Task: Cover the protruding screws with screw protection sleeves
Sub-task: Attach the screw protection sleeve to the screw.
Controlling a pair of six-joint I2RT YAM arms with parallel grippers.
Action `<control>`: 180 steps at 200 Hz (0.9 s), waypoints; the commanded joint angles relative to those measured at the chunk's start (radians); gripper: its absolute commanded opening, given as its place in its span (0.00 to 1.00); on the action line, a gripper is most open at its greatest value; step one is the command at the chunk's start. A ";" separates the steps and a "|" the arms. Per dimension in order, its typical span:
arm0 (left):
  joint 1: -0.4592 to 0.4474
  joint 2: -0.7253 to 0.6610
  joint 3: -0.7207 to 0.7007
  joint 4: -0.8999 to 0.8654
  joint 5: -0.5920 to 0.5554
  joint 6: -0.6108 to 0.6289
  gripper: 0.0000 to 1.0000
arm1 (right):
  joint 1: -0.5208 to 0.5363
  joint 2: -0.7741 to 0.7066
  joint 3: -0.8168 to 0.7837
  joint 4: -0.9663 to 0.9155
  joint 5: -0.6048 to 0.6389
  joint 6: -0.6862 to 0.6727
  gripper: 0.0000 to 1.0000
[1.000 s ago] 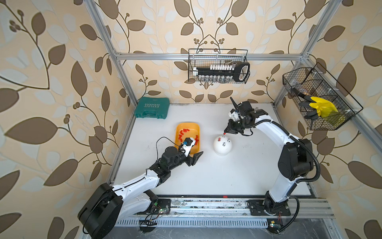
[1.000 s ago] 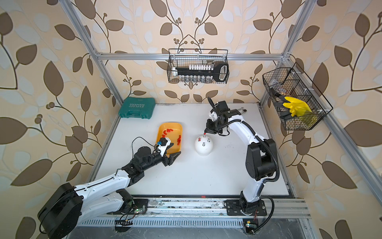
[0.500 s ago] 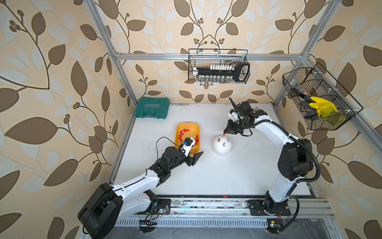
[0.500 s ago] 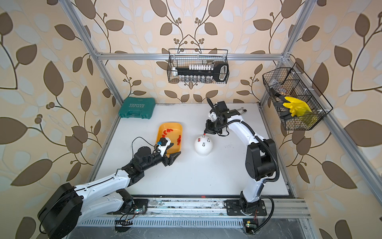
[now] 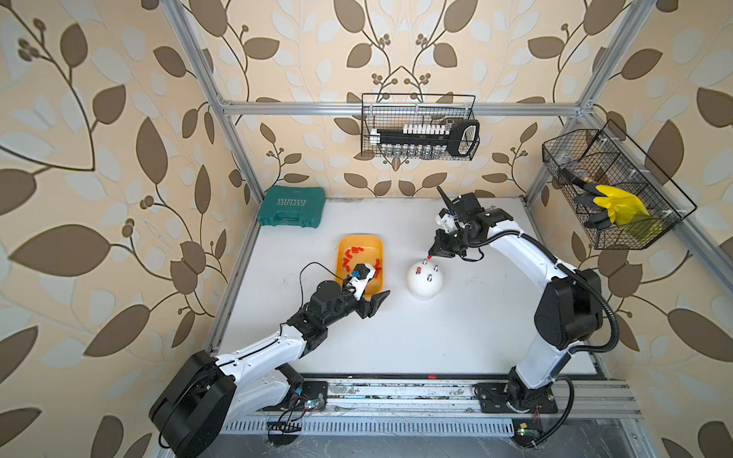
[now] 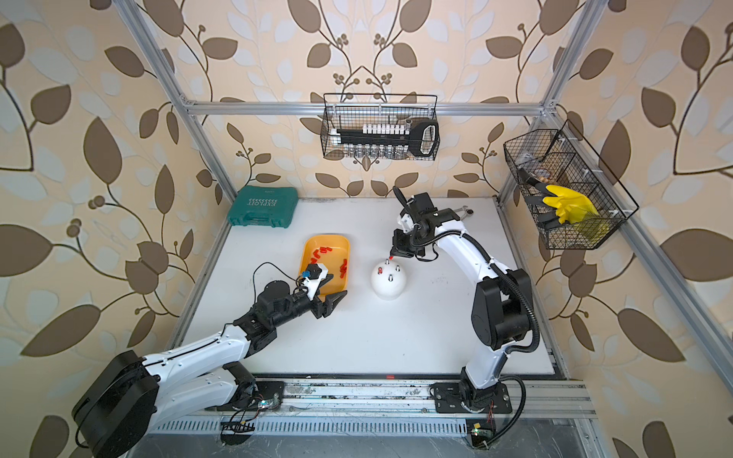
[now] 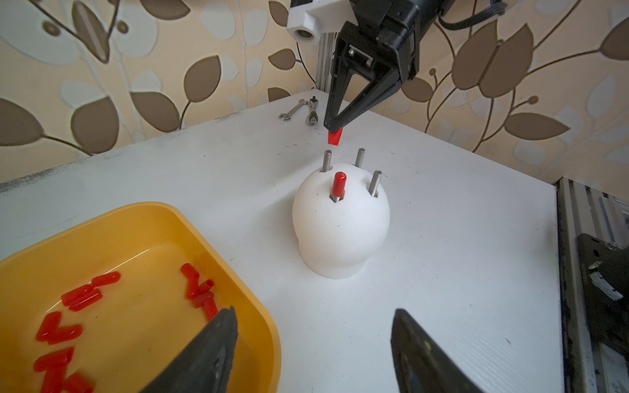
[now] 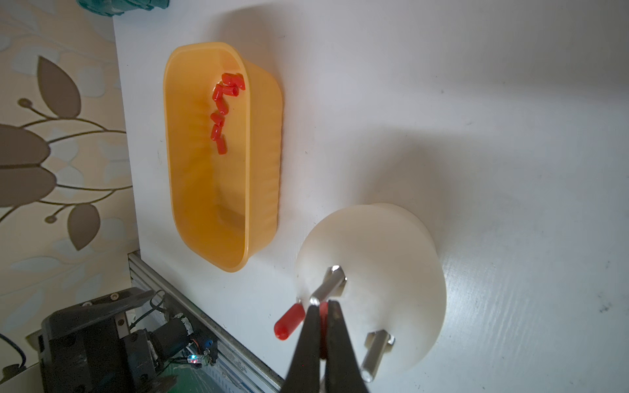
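Jaws of the right gripper clench one red sleeve just above a bare screw on the white dome, near centre of a top view; left gripper jaws are released.

The white table is a flat rectangular surface with faint scuffs and dark specks. Five items lie directly on it. A closed green tool case lies flat in the far left corner. A yellow tray stands left of centre, its long axis running near to far. A white dome-shaped body stands upright just right of the tray's near end, apart from it. Two small metal wrenches lie side by side in the far right corner, well apart from the dome.
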 commanded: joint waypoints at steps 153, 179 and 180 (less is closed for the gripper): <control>-0.010 -0.019 0.037 0.016 0.022 0.001 0.73 | 0.091 0.054 0.104 -0.085 0.165 -0.047 0.02; -0.010 -0.021 0.037 0.017 0.017 0.000 0.73 | 0.094 0.063 0.101 -0.078 0.170 -0.047 0.02; -0.010 -0.021 0.038 0.017 0.016 0.000 0.73 | 0.095 0.065 0.101 -0.079 0.171 -0.047 0.02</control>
